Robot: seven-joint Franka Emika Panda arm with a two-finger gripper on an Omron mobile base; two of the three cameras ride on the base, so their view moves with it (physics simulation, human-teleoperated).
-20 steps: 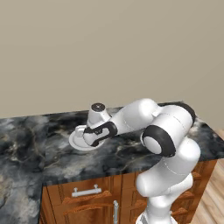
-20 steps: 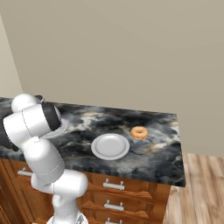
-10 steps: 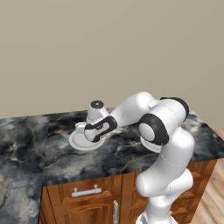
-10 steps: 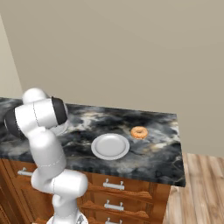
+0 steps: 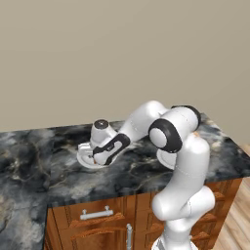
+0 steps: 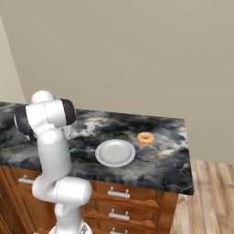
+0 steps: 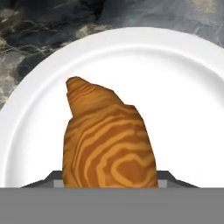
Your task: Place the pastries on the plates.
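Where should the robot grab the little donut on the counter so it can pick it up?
Probably from straight above. The donut lies flat on the dark counter, beside the empty plate and not touching it. It is a ring, so the fingers could close across the whole ring, or pinch one side with a finger in the hole.

the croissant [image 7: 109, 140] is orange-brown with paler golden swirls like wood grain, lying against a plain white plate [image 7: 183, 109]. the second plate [image 6: 115, 152] is the same flat white, and the doughnut [image 6: 145, 138] is golden-orange with a lighter ring. the counter [image 6: 164, 155] is black marble veined in grey and cream over reddish-brown wood cabinets [image 5: 97, 227] with silver handles; the wall [image 5: 97, 53] is beige.
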